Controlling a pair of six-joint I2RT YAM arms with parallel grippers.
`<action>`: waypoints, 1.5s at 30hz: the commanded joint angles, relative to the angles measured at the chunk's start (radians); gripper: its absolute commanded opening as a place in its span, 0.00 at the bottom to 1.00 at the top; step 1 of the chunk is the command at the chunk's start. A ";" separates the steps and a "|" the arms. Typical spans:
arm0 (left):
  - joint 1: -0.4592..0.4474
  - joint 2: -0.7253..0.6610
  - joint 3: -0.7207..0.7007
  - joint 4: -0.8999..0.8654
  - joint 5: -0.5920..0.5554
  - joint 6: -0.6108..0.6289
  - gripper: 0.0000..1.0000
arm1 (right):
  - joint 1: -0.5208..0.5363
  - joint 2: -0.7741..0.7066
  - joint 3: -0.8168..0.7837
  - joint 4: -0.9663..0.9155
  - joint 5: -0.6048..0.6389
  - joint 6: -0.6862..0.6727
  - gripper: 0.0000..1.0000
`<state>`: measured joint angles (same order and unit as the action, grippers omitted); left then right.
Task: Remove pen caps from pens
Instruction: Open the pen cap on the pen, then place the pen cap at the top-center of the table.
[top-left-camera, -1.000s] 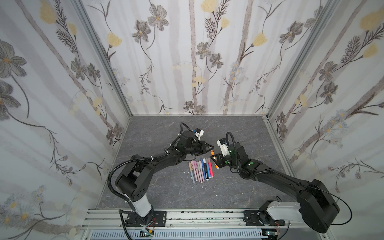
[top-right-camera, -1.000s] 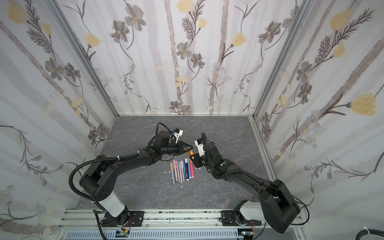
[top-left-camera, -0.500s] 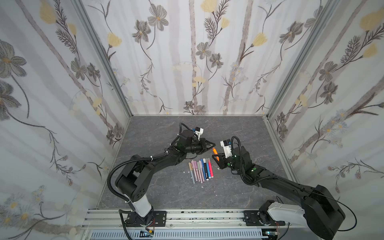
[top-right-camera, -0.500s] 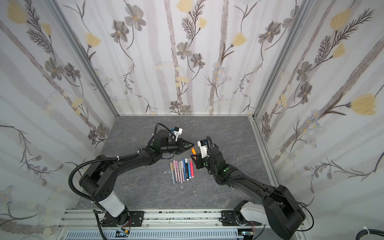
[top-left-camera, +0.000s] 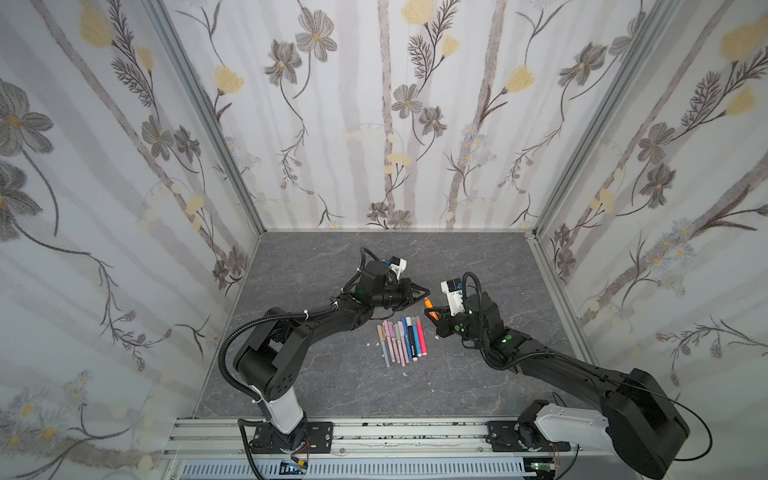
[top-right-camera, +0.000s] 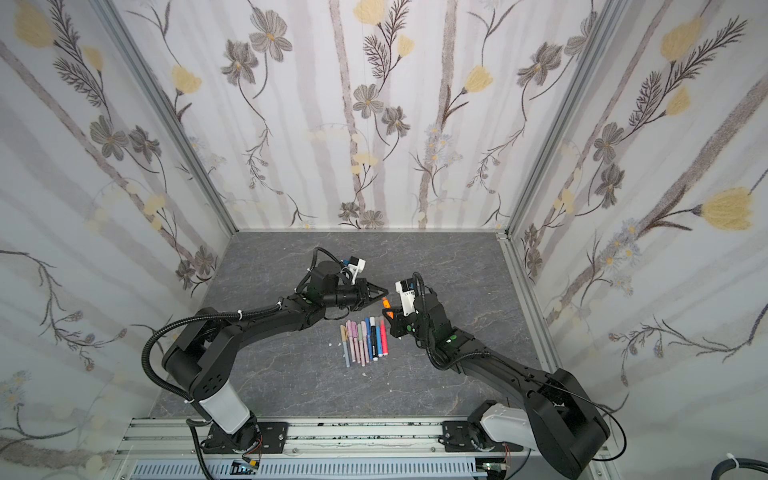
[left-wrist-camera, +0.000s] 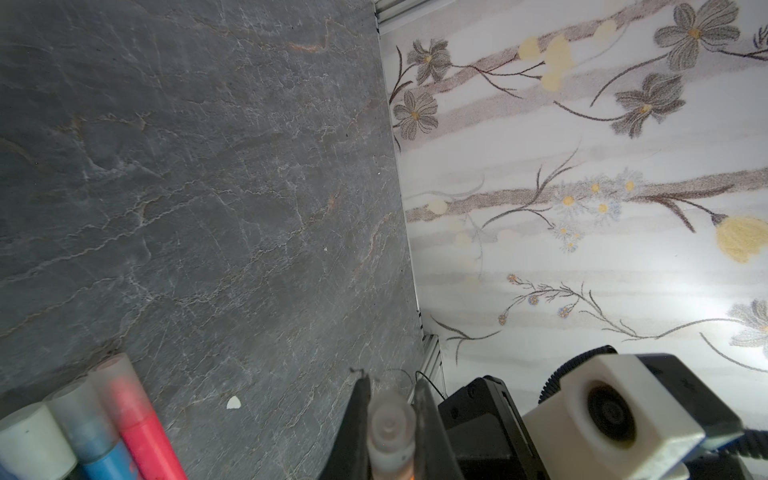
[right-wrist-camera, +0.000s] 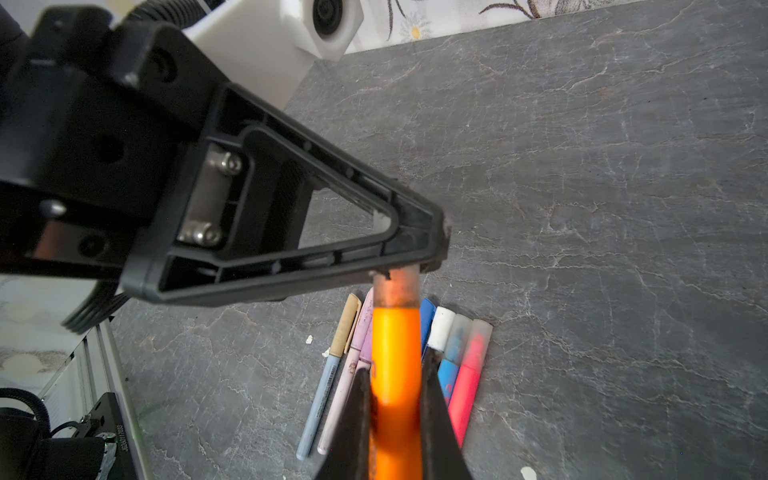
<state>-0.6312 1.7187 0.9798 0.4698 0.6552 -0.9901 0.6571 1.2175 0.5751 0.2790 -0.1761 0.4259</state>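
Orange pen is up off the worktop, bridged between both arms. Right jaws are closed on the barrel, pressed to both sides (clear in the right wrist view). Left jaws are clamped on the far end of its cloudy cap. Cap looks seated, not yet off. The pen's long axis runs straight from right jaws to left jaws, so the pull should go along that line with the arms moving apart. Any sideways pull would likely bend the pen instead of popping the cap. Other pens lie in a row on the worktop just below, apparently capped.
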 joint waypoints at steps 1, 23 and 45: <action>0.005 0.011 0.009 -0.005 -0.010 0.021 0.00 | 0.000 0.001 0.013 0.027 0.003 0.002 0.00; 0.139 0.137 0.225 -0.168 -0.019 0.133 0.00 | 0.018 -0.185 -0.160 -0.075 0.023 0.027 0.00; 0.268 0.499 0.751 -0.710 -0.200 0.461 0.00 | -0.109 0.099 -0.010 -0.252 0.402 0.015 0.00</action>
<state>-0.3676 2.1815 1.6917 -0.1249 0.5117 -0.5903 0.5503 1.2877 0.5388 0.0414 0.1543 0.4717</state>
